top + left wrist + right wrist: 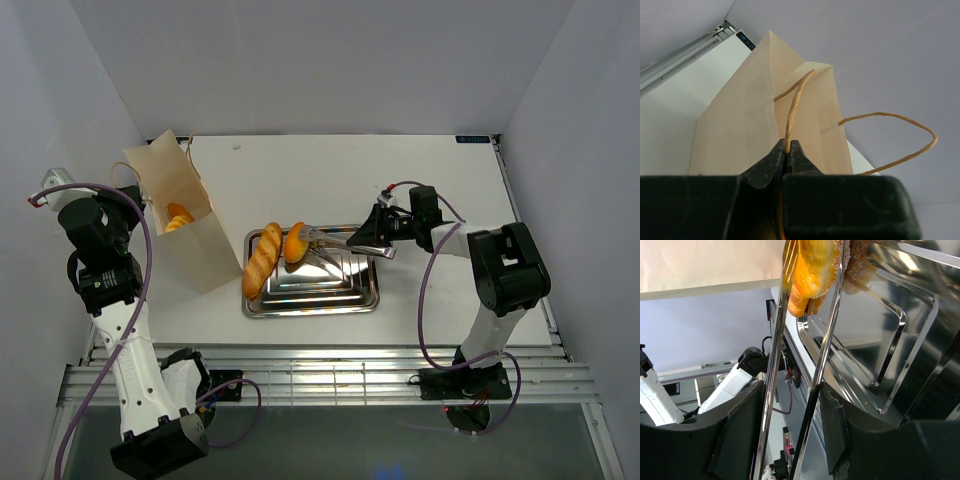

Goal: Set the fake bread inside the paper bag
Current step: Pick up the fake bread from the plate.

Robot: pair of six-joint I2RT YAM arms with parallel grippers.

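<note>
The cream paper bag (190, 240) stands upright at the left of the table, with golden bread (180, 217) showing inside its open top. My left gripper (787, 145) is shut on one brown cord handle (794, 107) of the paper bag (740, 125). My right gripper (790, 425) is shut on metal tongs (775, 355). The tongs' tips are open around an oval golden roll (812, 265) on the steel tray (890, 340). From above, that roll (295, 242) lies near the tray's left end, beside a baguette (262, 260) lying in the tray.
White walls close in the table on three sides. The bag's second cord handle (900, 130) loops free to the right. The left arm's base and cables (160, 420) sit at the near edge, the right arm's base (470, 385) along the same edge.
</note>
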